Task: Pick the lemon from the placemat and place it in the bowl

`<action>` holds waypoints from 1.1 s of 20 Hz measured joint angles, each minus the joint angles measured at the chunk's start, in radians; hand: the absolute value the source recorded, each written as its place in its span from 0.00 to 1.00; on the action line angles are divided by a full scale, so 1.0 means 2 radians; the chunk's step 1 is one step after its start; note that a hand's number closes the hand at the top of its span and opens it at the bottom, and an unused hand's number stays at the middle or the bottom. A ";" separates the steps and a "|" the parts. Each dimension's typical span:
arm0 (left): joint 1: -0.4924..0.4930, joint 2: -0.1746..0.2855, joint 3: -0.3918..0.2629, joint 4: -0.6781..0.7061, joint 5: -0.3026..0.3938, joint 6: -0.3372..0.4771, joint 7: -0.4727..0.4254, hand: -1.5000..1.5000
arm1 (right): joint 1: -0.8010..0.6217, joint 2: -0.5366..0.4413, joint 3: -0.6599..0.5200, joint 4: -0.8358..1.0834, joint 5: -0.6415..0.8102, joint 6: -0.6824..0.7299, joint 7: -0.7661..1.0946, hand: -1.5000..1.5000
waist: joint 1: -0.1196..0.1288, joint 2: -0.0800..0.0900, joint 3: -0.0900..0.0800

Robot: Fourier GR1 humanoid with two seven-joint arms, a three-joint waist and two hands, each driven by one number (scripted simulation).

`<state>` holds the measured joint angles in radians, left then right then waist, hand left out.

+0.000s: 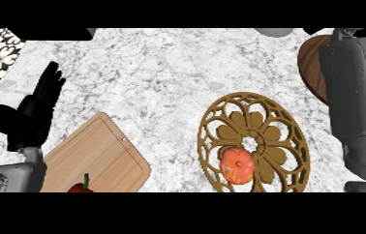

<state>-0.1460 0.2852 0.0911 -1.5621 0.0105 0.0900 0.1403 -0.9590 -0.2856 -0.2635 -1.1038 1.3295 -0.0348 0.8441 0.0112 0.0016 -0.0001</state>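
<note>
Lemon (236,165), orange-red, on mat (266,131) near surface's front edge: probably light, firm, rolls; cup its middle. Left hand (36,113) fingers straight, empty. Right hand (345,35) by bowl (313,64): can't tell.

Left hand (37,109): I find it at the left edge of the frame, black, fingers straight and pointing up, tilted slightly right, holding nothing. Left forearm (25,172): grey, entering from the lower left corner and rising to the wrist. Right forearm (346,93): dark grey, running almost vertically along the right edge from lower right to upper right. Right hand (346,35): only partly shown at the upper right; I cannot judge its state.
</note>
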 measured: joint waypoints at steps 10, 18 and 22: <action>-0.003 -0.010 -0.003 -0.002 -0.010 -0.001 0.001 0.50 | 0.011 -0.082 -0.079 0.139 -0.080 -0.107 -0.132 1.00 | 0.003 0.003 0.000; -0.020 -0.010 0.004 0.021 -0.013 -0.007 -0.010 0.50 | 0.005 -0.136 -0.118 0.278 -0.118 -0.184 -0.233 1.00 | 0.008 0.005 0.001; -0.020 -0.005 0.009 0.018 -0.008 -0.014 -0.007 0.50 | 0.016 -0.165 -0.126 0.336 -0.113 -0.137 -0.204 0.00 | 0.010 0.006 0.001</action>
<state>-0.1859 0.2747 0.1084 -1.5260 -0.0045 0.0630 0.1260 -0.9264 -0.6153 -0.5157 -0.4312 1.1031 -0.3079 0.4360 0.0312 0.0142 0.0016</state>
